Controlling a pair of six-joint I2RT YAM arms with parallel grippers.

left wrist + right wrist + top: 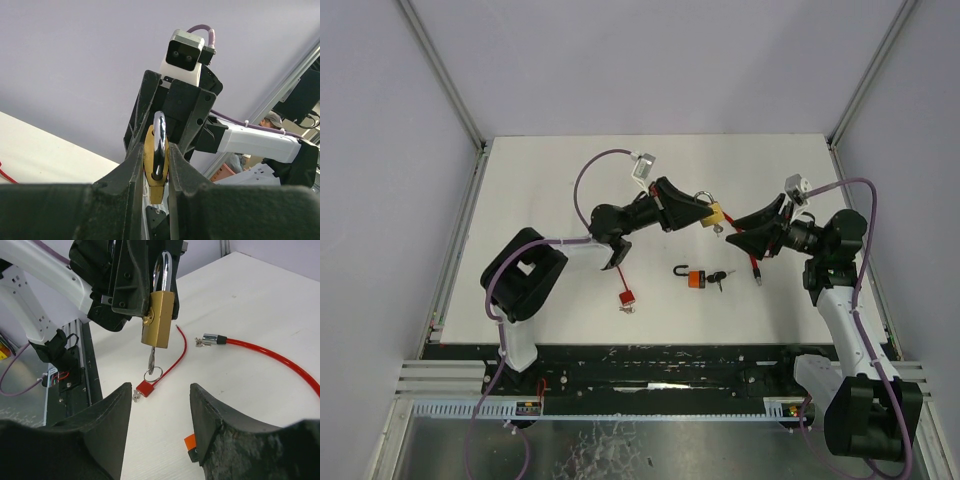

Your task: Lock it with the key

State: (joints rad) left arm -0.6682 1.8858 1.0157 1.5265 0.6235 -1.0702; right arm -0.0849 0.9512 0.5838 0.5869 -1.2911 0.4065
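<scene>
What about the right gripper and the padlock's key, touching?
Apart. Right wrist view shows table between the right gripper and the key hanging from the brass padlock.

We are looking at a white desk [550, 180]. An orange padlock [694, 279] is lying on it, shackle open, with dark keys [718, 278] just beside it. A small red padlock [627, 297] and a red cable [755, 264] are resting nearby.

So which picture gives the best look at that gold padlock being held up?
The right wrist view: the gold padlock faces it, with its shackle and the key in its underside plain. The left wrist view sees it edge-on, pinched in the left hand. The top view shows only a small speck between the arms.
</scene>
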